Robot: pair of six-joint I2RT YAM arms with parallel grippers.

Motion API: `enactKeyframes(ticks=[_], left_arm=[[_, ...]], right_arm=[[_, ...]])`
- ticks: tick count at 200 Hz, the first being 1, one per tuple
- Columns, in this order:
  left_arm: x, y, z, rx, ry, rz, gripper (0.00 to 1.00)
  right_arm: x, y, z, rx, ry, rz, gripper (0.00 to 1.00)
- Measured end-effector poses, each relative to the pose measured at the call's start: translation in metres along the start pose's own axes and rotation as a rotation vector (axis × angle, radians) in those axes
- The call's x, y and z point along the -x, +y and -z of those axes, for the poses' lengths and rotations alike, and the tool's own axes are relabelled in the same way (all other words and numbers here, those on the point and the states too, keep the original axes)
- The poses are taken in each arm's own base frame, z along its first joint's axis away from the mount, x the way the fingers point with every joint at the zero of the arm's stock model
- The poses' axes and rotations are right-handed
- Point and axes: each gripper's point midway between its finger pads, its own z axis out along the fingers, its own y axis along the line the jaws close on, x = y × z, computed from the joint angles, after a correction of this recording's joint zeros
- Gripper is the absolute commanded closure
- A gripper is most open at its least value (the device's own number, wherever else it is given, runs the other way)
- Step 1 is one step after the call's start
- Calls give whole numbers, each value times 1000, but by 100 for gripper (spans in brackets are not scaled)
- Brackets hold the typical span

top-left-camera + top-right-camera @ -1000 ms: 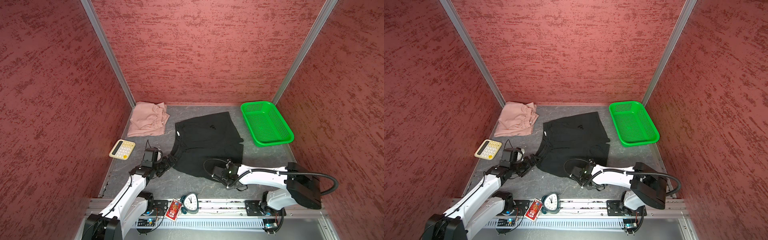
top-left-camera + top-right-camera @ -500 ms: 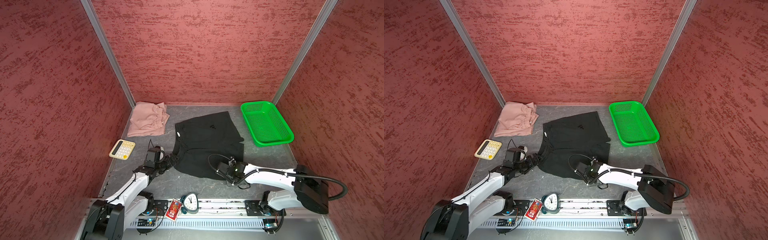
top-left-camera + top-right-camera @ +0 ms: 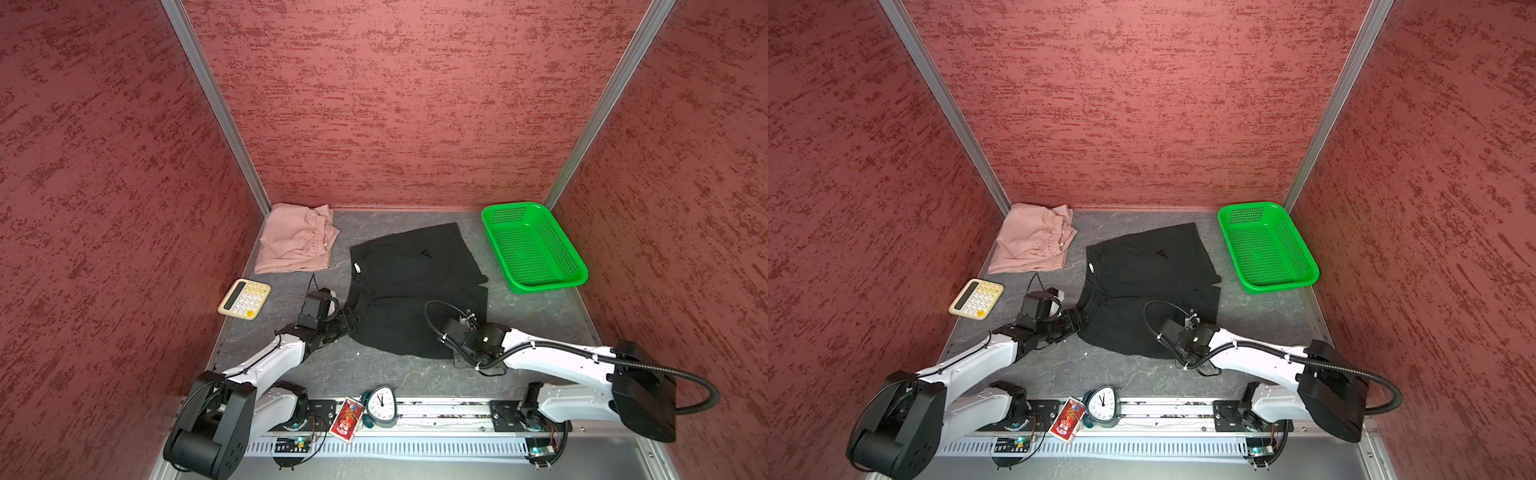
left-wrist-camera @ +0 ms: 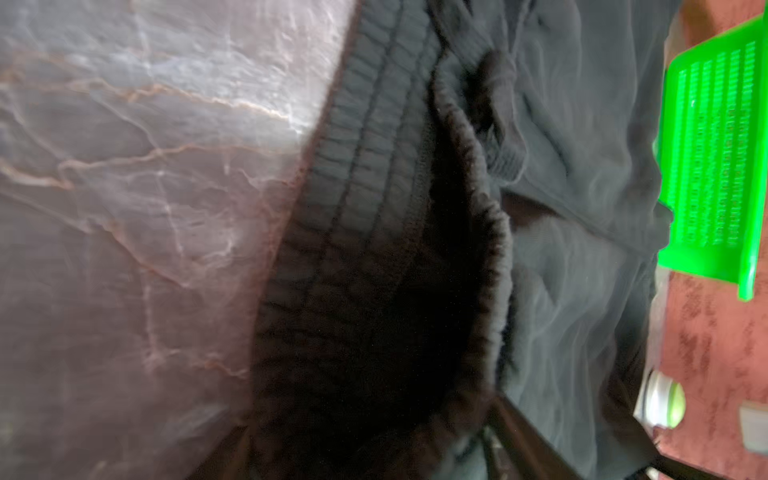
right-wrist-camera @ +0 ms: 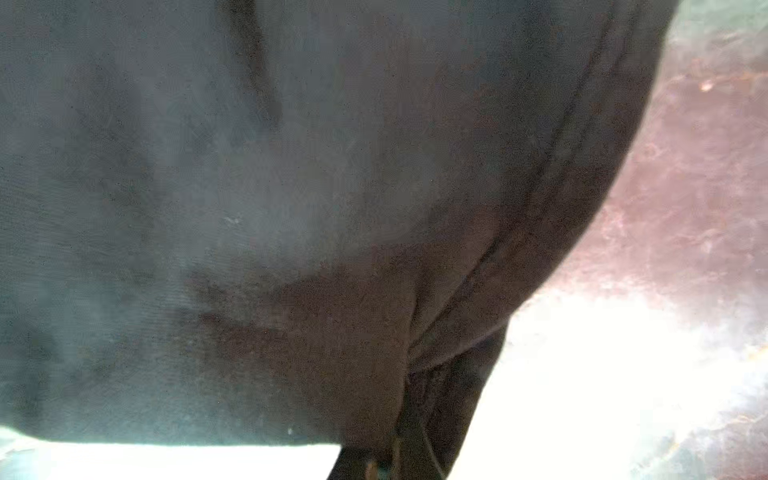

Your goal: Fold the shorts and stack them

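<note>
The black shorts (image 3: 415,282) (image 3: 1150,270) lie spread flat mid-table, waistband to the left. The pink shorts (image 3: 295,241) (image 3: 1030,245) sit folded in the back left corner. My left gripper (image 3: 351,318) (image 3: 1081,320) is at the waistband's near corner. In the left wrist view the ribbed waistband (image 4: 374,166) fills the space between the fingers (image 4: 523,432) of that gripper (image 4: 374,436); whether they clamp it is too dark to tell. My right gripper (image 3: 453,355) (image 3: 1173,353) (image 5: 395,457) is shut on the near right hem, where the cloth (image 5: 291,166) bunches into it.
A green basket (image 3: 540,286) (image 3: 1279,284) (image 4: 715,166) stands at the back right. A cream calculator (image 3: 244,298) lies on the left. A small clock (image 3: 379,405) and a red card (image 3: 345,419) sit on the front rail.
The left gripper slid forward onto the waistband corner and its jaws narrowed. The right gripper shut on the near hem and shifted a little forward.
</note>
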Motion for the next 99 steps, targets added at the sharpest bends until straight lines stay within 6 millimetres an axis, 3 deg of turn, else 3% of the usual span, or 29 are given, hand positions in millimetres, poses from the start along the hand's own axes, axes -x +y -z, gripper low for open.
enactKeyframes(ticks=[16,43,80,99], left_arm=[[2,0,0,7,-1,0,84],[9,-7,6,16,-5,-18,100],[22,-25,34,27,-29,-28,100],[25,-32,48,33,-37,-26,100]], right_arm=[[3,0,3,16,-11,-13,100],[5,-2,6,26,-19,-29,100],[5,-9,9,-1,-8,-40,100],[13,-9,22,-18,-22,-41,100]])
